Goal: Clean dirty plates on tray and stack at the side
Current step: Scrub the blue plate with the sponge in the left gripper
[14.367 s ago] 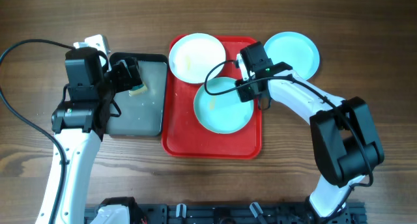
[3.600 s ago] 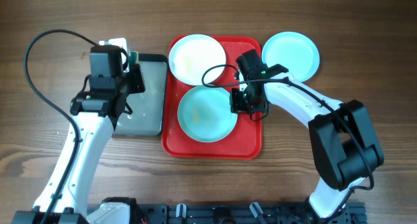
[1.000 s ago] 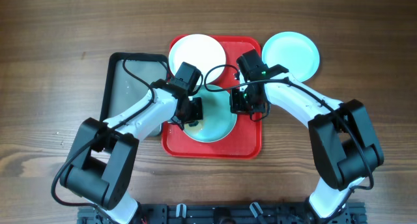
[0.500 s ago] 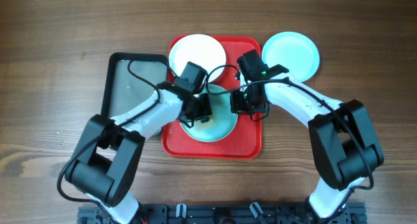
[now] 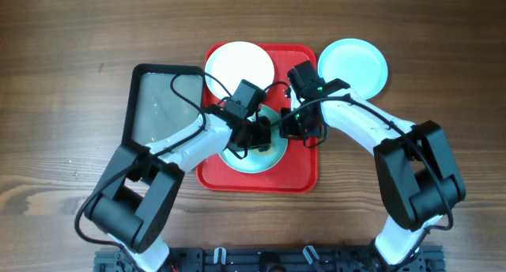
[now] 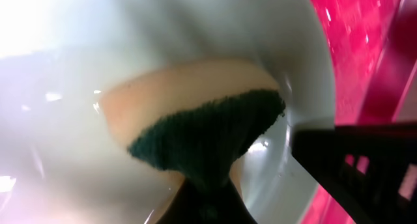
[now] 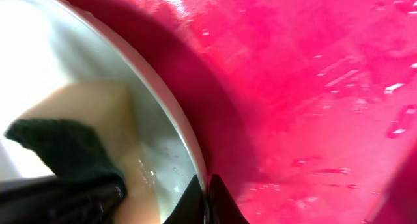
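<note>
**A:** so the left fingers (image 6: pixel 205 208) are clamped on the sponge (image 6: pixel 208 129), which has come over from the grey tray (image 5: pixel 158 106) and is now pressed into the cyan plate (image 5: pixel 251 160).

**B:** yep, right fingers (image 7: pixel 208 208) pinching that plate's rim on the red tray (image 5: pixel 304 173). Scrubbing's underway, stacking not yet.

- left gripper (image 5: pixel 259 136): arm stretched inward, clamped on tan-and-green sponge (image 6: pixel 195 126)
- right gripper (image 5: pixel 289 131): elbow bent, pinching rim of pale cyan round plastic plate (image 5: pixel 251 163)
</note>
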